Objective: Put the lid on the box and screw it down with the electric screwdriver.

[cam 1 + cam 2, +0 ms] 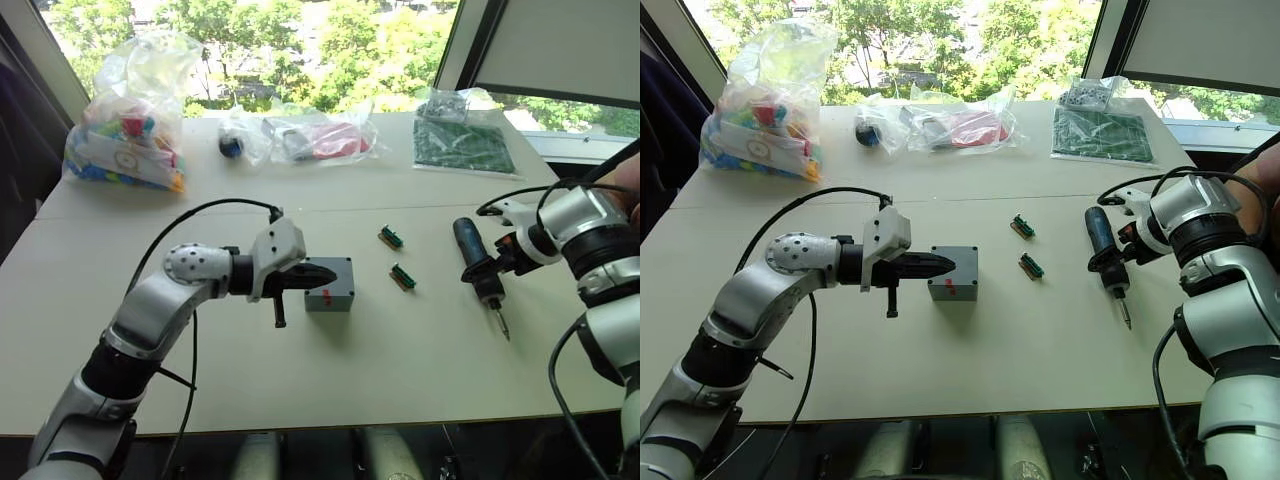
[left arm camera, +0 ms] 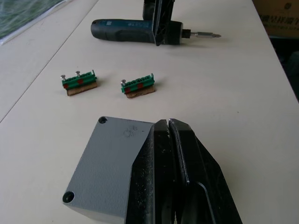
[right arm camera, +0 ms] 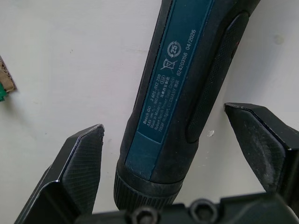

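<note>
A: Eye view: my left gripper (image 1: 305,279) pinched shut, hovering by the lid (image 1: 331,271) already on the box (image 1: 330,295), frame centre. Risk?

B: Wrist views: right gripper (image 3: 163,154) wide around the electric screwdriver (image 3: 187,88), not clamped. Off-centre close, it rolls. Left pressing could skid lid off its holes.

Left gripper (image 2: 169,128) fingers pressed together, arm extended; right gripper (image 3: 180,135) spread wide.

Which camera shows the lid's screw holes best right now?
Left wrist view: the lid sits close under the shut left gripper, two corner holes visible. Both eye views show it small on the box, holes unresolved.
</note>
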